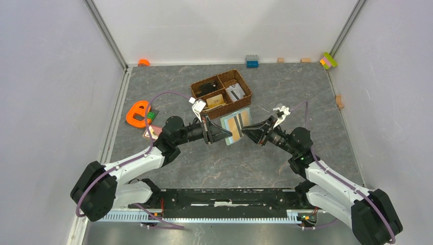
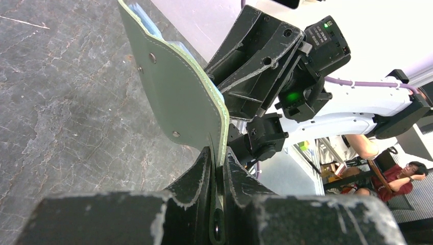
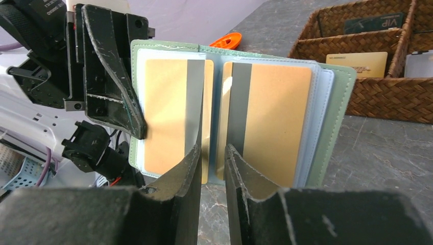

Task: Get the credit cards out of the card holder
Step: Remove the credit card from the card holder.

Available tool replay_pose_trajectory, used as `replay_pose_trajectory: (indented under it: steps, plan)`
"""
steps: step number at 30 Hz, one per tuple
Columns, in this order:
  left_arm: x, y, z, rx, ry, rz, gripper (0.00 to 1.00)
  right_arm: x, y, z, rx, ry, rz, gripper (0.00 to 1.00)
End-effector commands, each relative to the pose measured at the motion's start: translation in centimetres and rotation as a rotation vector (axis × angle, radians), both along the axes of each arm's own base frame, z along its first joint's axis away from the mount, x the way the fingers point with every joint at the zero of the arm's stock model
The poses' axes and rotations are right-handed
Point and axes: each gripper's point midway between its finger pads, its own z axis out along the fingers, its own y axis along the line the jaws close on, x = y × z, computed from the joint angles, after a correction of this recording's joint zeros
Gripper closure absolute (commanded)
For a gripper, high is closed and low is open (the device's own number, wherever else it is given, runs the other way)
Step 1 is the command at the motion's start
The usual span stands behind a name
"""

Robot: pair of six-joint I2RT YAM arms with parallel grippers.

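The left hand [image 2: 217, 158] pinches the open card holder [image 3: 337, 117] upright above the counter [image 1: 204, 163]. The right hand [image 3: 212, 153], narrow but not closed, should catch only one credit card [image 3: 163, 112] by its inner edge, then pull straight.

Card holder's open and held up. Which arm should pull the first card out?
Right. The left gripper is clamped on the card holder at its edge and is keeping it open, so it is occupied. The right gripper holds nothing, its jaws slightly apart, directly facing the tan credit cards in their slots.
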Motion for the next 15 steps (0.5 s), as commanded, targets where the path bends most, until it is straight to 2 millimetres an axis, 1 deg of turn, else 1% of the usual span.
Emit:
replay_pose_trajectory:
  steps: [1,15]
  plan:
    - [-0.6,-0.3,2.2,-0.069,-0.049,-0.028,0.98,-0.7,0.7,2.1,0.047,-0.057,0.068,0.73]
    - [-0.2,-0.2,1.8,-0.051,-0.042,-0.010,0.98,-3.3,1.4,4.0,0.145,-0.103,0.202,0.76]
